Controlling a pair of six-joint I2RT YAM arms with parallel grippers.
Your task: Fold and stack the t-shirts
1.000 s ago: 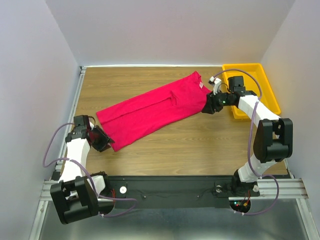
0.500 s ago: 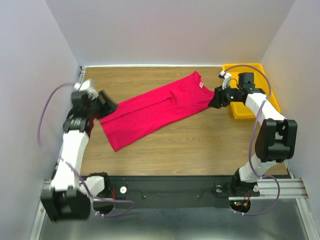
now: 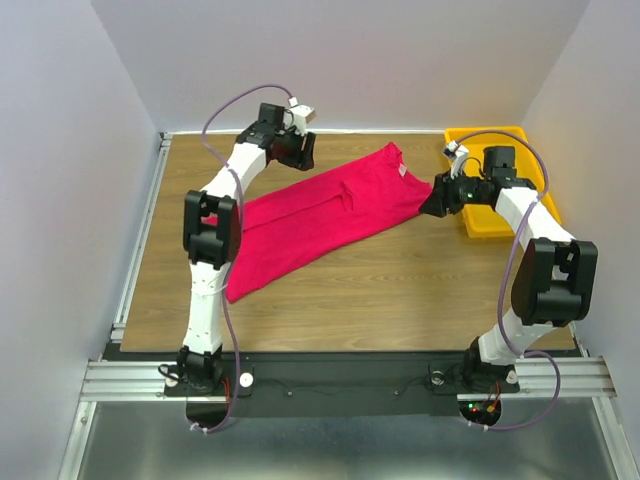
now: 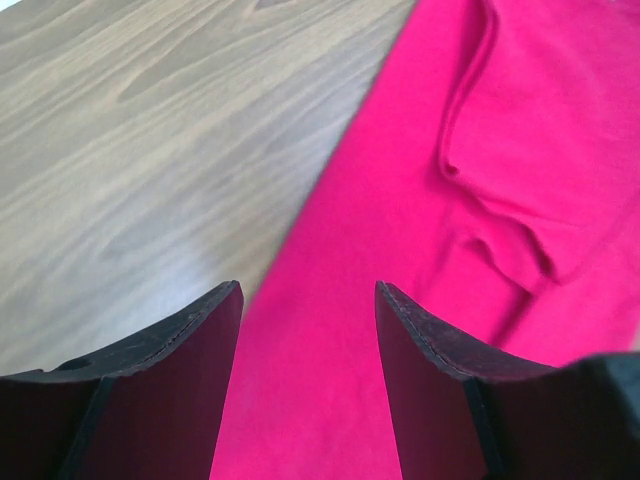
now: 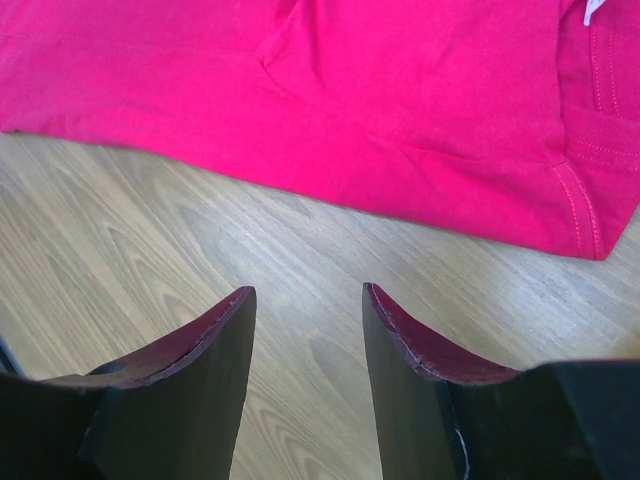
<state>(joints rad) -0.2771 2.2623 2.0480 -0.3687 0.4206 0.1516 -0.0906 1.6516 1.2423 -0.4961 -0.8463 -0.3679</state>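
Observation:
The crimson-pink t-shirt (image 3: 300,220) lies flat on the wooden table as a long diagonal band, from near left to far right. My left gripper (image 3: 302,157) is open and empty, reaching to the back over the shirt's far edge. In the left wrist view the shirt (image 4: 450,220) fills the right side, and its edge runs between the left gripper's (image 4: 308,300) fingers. My right gripper (image 3: 428,207) is open and empty beside the shirt's right end. In the right wrist view the right gripper (image 5: 308,295) hovers over bare wood, with the shirt (image 5: 350,90) and its white label (image 5: 592,10) beyond.
A yellow plastic tray (image 3: 500,131) stands at the far right corner, partly under my right arm. Grey walls close the table on the left, back and right. The black rail with both arm bases runs along the near edge.
My left arm has swung from the near left of the table to the far side, over the shirt's back edge. My right gripper has drawn back slightly to the right. The shirt has not moved.

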